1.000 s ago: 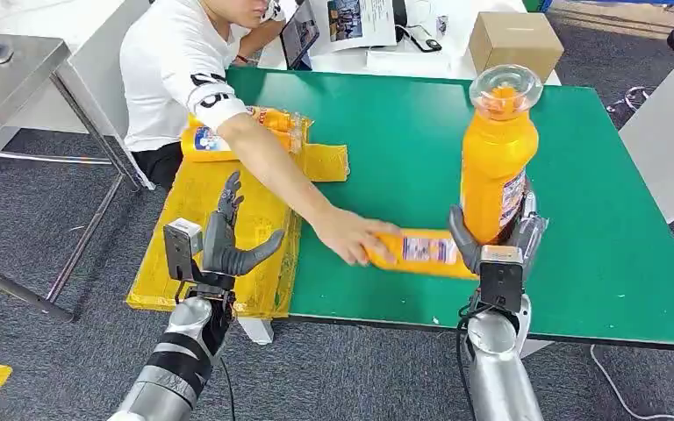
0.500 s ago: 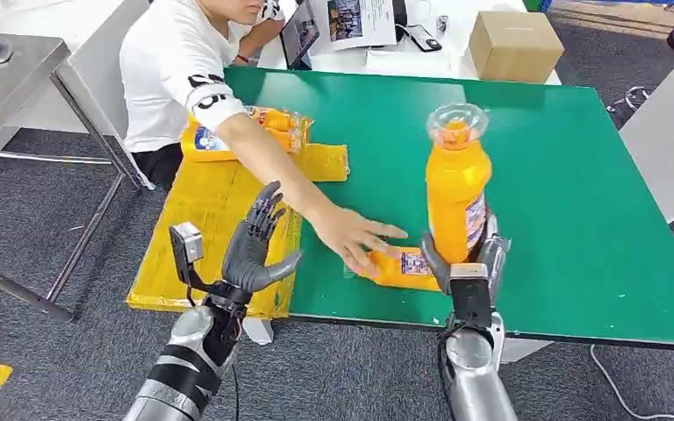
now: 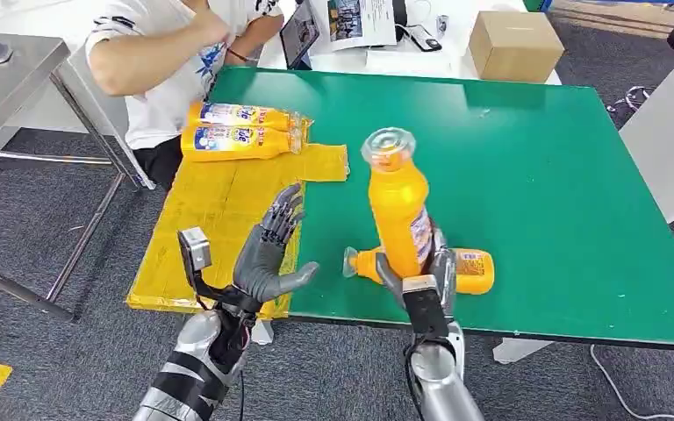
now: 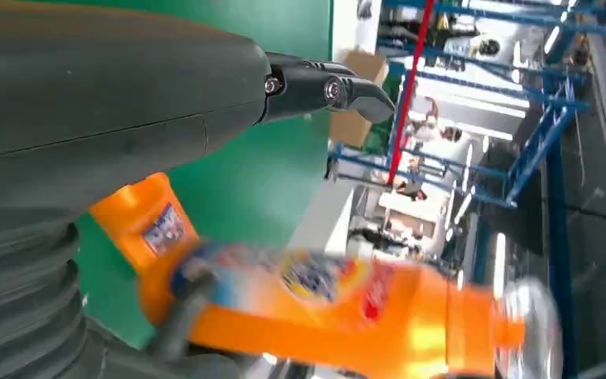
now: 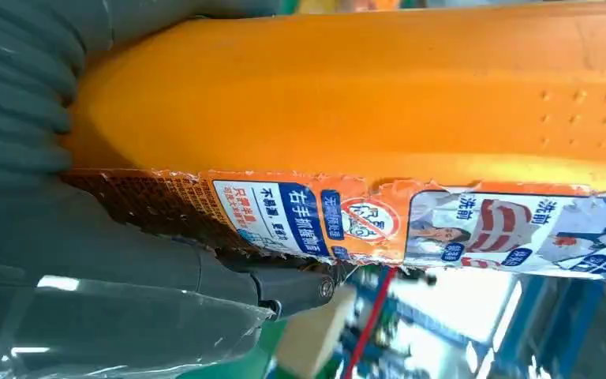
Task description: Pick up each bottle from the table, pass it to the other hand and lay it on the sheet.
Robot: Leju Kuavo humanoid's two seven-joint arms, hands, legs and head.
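Note:
My right hand (image 3: 417, 279) grips an orange bottle (image 3: 398, 210) upright by its base, clear cap up, above the table's near edge; its torn label (image 5: 379, 217) shows in the right wrist view. My left hand (image 3: 268, 253) stands open just to its left, palm turned toward it, over the yellow sheet (image 3: 219, 210). The held bottle (image 4: 347, 308) lies beyond the thumb (image 4: 126, 95) in the left wrist view. Another orange bottle (image 3: 465, 267) lies on the green table (image 3: 535, 175) behind my right hand. Two bottles (image 3: 241, 132) lie side by side at the sheet's far end.
A person in a white shirt (image 3: 154, 53) sits at the table's far left corner, arms drawn back. A cardboard box (image 3: 515, 44) and papers stand beyond the far edge. A grey metal table (image 3: 9, 70) is at the left.
My right hand has carried the upright bottle leftward toward my left hand, which rose. The person left a bottle on the table and pulled the arm away.

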